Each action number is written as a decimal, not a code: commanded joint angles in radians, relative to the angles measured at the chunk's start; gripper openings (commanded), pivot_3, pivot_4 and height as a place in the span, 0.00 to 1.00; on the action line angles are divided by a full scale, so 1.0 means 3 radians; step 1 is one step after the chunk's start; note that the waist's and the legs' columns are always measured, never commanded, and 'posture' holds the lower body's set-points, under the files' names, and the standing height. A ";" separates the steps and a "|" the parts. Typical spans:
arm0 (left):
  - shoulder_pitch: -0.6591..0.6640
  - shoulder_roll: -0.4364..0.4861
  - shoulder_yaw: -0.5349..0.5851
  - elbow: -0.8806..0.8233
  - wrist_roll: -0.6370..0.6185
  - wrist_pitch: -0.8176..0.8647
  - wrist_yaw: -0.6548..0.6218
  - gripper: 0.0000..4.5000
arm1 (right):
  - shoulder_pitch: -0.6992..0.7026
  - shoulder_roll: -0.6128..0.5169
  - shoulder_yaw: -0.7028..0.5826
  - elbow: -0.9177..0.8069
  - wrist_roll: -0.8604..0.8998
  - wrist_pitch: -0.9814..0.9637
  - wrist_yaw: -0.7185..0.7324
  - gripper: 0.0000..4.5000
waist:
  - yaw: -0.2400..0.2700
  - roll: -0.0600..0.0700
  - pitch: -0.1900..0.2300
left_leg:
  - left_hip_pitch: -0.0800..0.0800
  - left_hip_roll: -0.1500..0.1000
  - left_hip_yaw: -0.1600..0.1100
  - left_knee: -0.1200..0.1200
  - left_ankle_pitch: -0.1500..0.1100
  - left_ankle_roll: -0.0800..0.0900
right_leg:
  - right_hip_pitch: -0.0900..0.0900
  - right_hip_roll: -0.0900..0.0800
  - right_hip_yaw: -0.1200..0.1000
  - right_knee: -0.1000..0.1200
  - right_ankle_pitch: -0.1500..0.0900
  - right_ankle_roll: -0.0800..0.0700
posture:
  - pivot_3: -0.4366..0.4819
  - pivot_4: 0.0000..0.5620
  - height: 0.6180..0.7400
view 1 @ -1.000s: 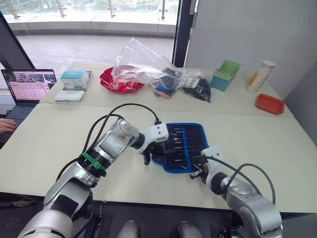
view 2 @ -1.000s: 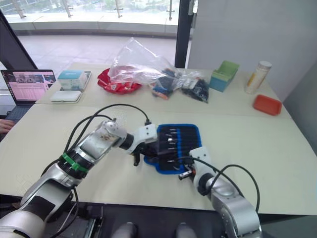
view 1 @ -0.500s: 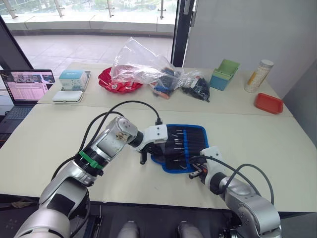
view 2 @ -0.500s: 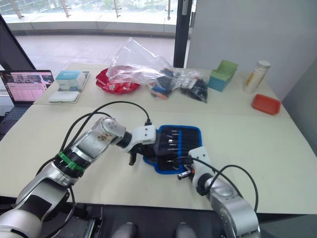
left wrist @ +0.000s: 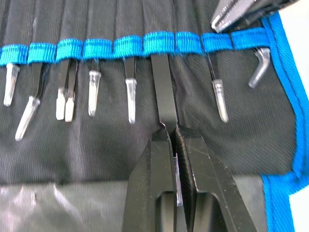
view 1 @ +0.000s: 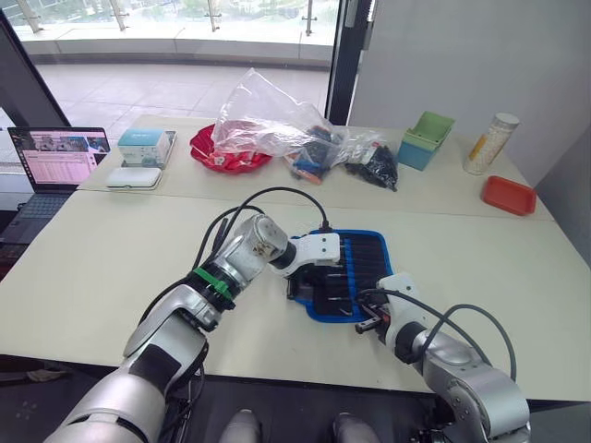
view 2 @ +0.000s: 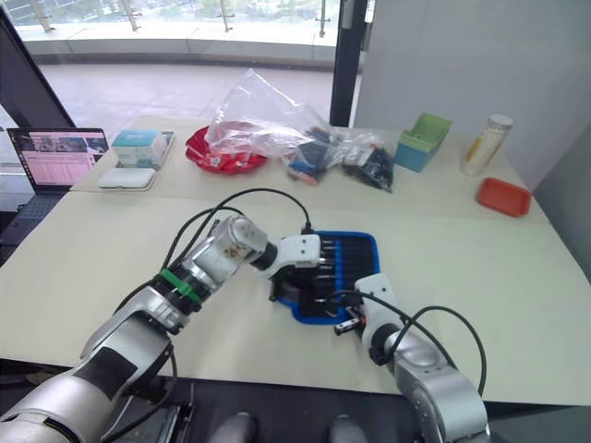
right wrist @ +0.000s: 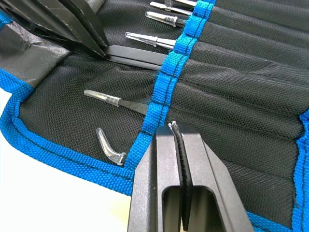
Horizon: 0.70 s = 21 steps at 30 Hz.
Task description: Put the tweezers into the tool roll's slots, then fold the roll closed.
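The tool roll [view 1: 369,257] lies open on the near table, black with a blue border. Its blue centre stripe [left wrist: 99,48] crosses a row of slots. Several tweezers [left wrist: 92,92] with clear tip caps sit in those slots. My left gripper [left wrist: 169,129] is shut on a bare black tweezer [left wrist: 163,89], whose far end is tucked under the stripe. My right gripper [right wrist: 176,129] is shut, with its tips resting against the stripe [right wrist: 166,87] near the roll's near end. One slotted tweezer [right wrist: 112,100] and a bent-tipped one [right wrist: 108,147] lie beside it.
On the far table sit a clear plastic bag [view 1: 268,125], a red bowl [view 1: 222,155], green boxes [view 1: 423,140], a bottle [view 1: 489,143] and a red tray [view 1: 508,195]. A laptop [view 1: 57,157] and a white case [view 1: 134,177] are at far left.
My left gripper has moved right, from beside the roll's left edge to over its inner face, carrying the black tweezer. The right gripper has stayed at the roll's near end.
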 commanded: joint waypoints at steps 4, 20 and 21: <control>-0.0153 -0.0335 0.0071 0.0362 0.0115 -0.0116 0.0196 0.01 | 0.0141 0.0027 0.0044 0.0139 0.0006 0.0295 -0.0075 0.00 | 0.0021 0.0000 0.0000 | 0.0000 -0.0003 -0.0002 0.0004 0.0000 0.0000 | 0.0003 -0.0002 0.0000 0.0000 -0.0002 0.0005 | 0.48 0.27 1.00; -0.0052 -0.0676 0.0272 0.0624 0.0194 -0.0080 0.0348 0.01 | 0.0191 0.0044 0.0066 0.0103 0.0022 0.0308 -0.0094 0.00 | 0.0072 0.0003 -0.0003 | 0.0000 -0.0009 -0.0006 0.0013 0.0000 0.0000 | 0.0012 -0.0004 0.0000 -0.0002 -0.0001 0.0011 | 0.48 0.27 1.00; -0.0051 -0.0647 0.0303 0.0595 0.0191 -0.0070 0.0345 0.01 | 0.0188 0.0043 0.0072 0.0116 0.0019 0.0298 -0.0092 0.00 | 0.0071 0.0003 -0.0003 | 0.0000 -0.0009 -0.0006 0.0013 0.0000 0.0000 | 0.0012 -0.0004 0.0000 -0.0002 -0.0001 0.0011 | 0.48 0.27 1.00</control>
